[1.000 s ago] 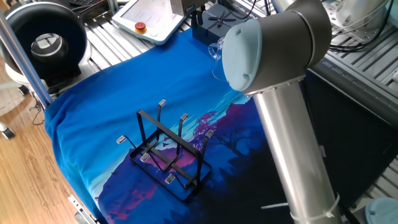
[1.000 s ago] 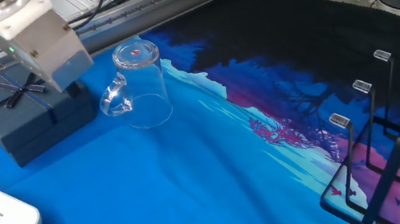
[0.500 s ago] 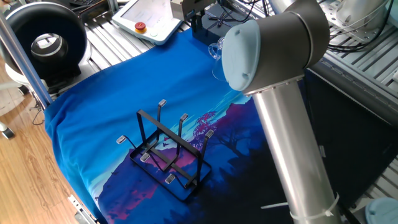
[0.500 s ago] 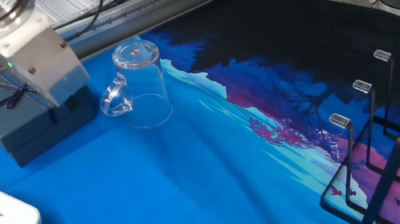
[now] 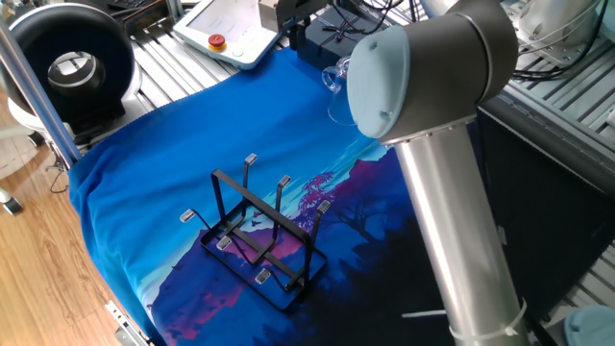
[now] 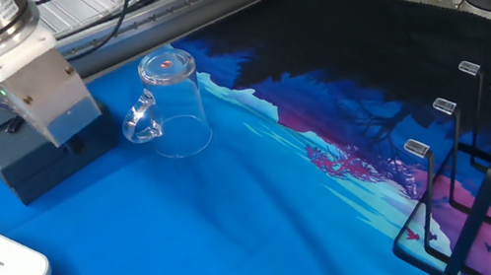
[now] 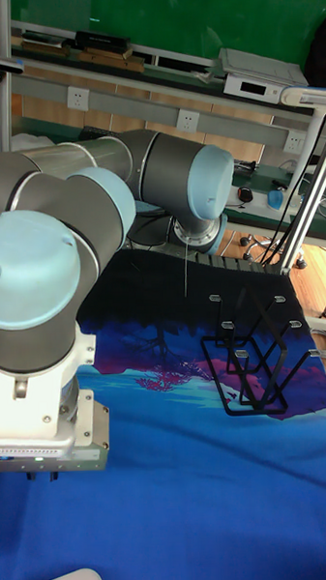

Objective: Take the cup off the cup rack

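Note:
The clear cup point(image 6: 174, 104) stands upside down on the blue cloth, handle to the left, with nothing holding it. In one fixed view the cup point(image 5: 333, 81) peeks out behind my arm. The black cup rack point(image 5: 260, 236) stands apart from it with bare prongs; the other fixed view catches the cup rack point(image 6: 462, 189) at the right edge, and the tall view shows the cup rack point(image 7: 258, 352) on the dark part of the cloth. My gripper point(image 6: 69, 139) hangs left of the cup, clear of it, over a dark box. Its fingers peek out beneath the wrist body.
A dark blue gift box point(image 6: 22, 163) with a ribbon sits under the gripper. A white teach pendant point(image 5: 231, 29) with a red button lies past the cloth's edge. My thick grey arm point(image 5: 444, 202) spans the table's right side. A black round device point(image 5: 73, 65) stands at the left.
The gripper has drifted left, away from the cup, and a little lower over the dark blue box. Cup and rack have not moved.

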Available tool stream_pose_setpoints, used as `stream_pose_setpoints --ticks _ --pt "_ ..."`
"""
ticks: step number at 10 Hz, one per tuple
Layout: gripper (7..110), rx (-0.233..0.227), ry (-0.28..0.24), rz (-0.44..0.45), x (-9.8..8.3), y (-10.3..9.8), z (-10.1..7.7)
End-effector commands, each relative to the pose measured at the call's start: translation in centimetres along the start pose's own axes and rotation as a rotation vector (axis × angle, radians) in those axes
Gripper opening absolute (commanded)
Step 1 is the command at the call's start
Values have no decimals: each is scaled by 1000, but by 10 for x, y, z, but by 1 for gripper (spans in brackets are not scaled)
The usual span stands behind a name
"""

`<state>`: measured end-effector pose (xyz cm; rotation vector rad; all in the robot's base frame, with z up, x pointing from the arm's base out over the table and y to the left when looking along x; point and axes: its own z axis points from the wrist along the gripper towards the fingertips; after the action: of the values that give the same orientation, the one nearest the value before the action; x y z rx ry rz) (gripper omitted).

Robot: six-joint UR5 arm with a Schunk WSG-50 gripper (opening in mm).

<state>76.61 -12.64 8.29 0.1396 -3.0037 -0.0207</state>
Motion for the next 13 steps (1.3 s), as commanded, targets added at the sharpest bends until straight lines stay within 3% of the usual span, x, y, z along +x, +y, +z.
stream_pose_setpoints --ticks 1,2,3,5,7,8,10,11,13 --pt "22 -34 -55 -29 -13 8 -1" --pt "22 -25 -48 -48 -11 6 -1" --pt "22 12 19 -75 7 -12 18" --pt "22 22 56 -83 27 -25 29" --pt "22 -10 76 -78 48 -16 38" --pt "44 -13 94 -68 54 -13 35" --pt "44 -37 116 -69 59 -7 34" --pt "44 -11 149 -59 64 -15 37" --pt "44 0 208 -70 73 -19 45"
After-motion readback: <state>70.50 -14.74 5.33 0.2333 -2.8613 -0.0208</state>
